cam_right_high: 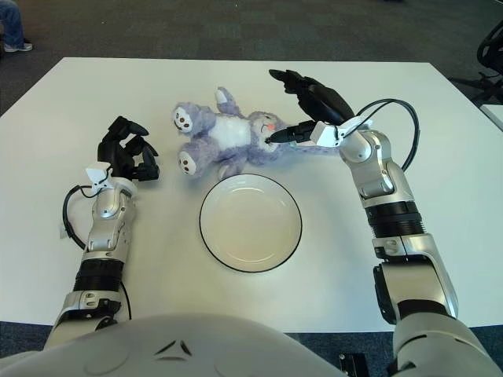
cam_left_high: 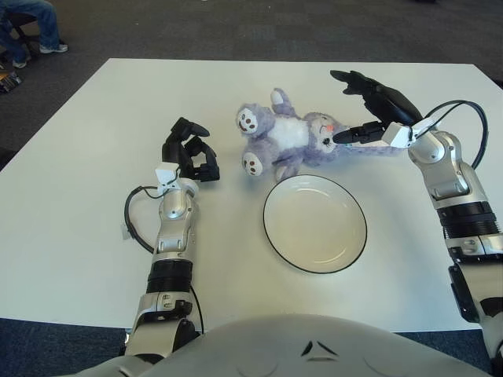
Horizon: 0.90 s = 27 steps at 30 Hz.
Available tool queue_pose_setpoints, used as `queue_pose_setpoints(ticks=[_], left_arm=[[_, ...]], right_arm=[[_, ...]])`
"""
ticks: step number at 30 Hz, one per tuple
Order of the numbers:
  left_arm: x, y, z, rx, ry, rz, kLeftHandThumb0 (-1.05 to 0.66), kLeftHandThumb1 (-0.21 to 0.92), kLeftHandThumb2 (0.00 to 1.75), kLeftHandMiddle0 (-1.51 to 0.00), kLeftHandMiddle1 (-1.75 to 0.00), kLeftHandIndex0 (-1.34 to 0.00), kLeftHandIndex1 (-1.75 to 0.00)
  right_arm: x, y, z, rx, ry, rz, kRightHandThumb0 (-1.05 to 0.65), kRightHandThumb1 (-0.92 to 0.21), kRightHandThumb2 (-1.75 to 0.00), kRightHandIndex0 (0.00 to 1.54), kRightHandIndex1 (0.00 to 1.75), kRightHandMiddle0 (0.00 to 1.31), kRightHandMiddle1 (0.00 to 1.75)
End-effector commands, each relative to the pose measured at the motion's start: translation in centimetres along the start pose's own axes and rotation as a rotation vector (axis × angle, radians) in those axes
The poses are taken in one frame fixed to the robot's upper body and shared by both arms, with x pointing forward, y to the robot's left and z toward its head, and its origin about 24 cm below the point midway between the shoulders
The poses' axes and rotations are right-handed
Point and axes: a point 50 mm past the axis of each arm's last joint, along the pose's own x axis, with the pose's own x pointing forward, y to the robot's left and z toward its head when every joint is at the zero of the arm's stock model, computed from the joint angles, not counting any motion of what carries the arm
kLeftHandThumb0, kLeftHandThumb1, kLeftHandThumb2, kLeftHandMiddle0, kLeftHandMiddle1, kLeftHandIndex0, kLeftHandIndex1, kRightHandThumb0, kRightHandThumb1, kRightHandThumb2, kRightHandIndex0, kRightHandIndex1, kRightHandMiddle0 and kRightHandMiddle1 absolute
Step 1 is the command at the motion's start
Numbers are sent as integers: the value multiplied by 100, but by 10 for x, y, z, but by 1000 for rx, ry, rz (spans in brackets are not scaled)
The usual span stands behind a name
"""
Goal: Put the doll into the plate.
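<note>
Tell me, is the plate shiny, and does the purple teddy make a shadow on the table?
In the left eye view the plate shows only soft pale sheen near its rim, no hard glare; in the right eye view the doll casts just a faint soft shadow on the table, and the open right hand beside its head looks sharp, not blurred.

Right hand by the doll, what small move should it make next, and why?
Probably close the fingers on the doll's head. The right hand is spread open around that end, one finger at the face, gripping nothing yet, and the plate sits empty just in front. The left hand shows curled left of the doll.
</note>
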Motion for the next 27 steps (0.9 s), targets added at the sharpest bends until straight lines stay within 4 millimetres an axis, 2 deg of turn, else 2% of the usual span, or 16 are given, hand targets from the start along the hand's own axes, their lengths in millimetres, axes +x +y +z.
queue_pose_setpoints(ticks=[1,4,8,12,14,16,20,22,27], left_arm=[[-9,4,-14,-5,57,1,-1,-10,172,-93,-175,-79,-155],[-10,4,-15,-17,59,0,-1,-10,172,-93,-175,-78,-156],[-9,4,-16,-15,61,-1,-1,-10,173,-93,-175,-77,-157],[-9,4,-16,-10,65,-3,-1,-10,173,-93,-175,-76,-159],[-9,4,-16,-8,66,-3,-1,-10,174,-93,-175,-76,-160],[-9,4,-16,-6,66,-3,-1,-10,174,-94,-175,-77,-159],[-9,4,-16,1,66,-1,-1,-11,174,-94,-175,-77,-158],[-9,4,-16,2,67,0,-1,-11,174,-94,-175,-78,-157],[-9,4,-16,1,67,3,-1,-10,173,-93,-175,-79,-155]], right_arm=[[4,-6,5,-4,-32,-12,-98,-88,-11,30,165,0,17],[5,-6,6,-11,-44,-6,-98,-88,-11,44,171,0,22],[5,-4,5,-27,-50,11,-98,-89,-10,50,174,0,27],[5,-3,4,-84,-53,58,-101,-91,-13,44,174,0,24],[6,-2,4,-111,-52,88,-103,-92,-19,22,175,0,17],[7,-1,4,-126,-53,109,-104,-92,-22,11,156,0,13],[9,1,4,-135,-66,138,-105,-92,-26,3,131,0,7],[10,3,5,-136,-73,151,-105,-92,-27,1,104,0,6],[13,5,5,-135,-80,171,-105,-92,-26,0,83,0,7]])
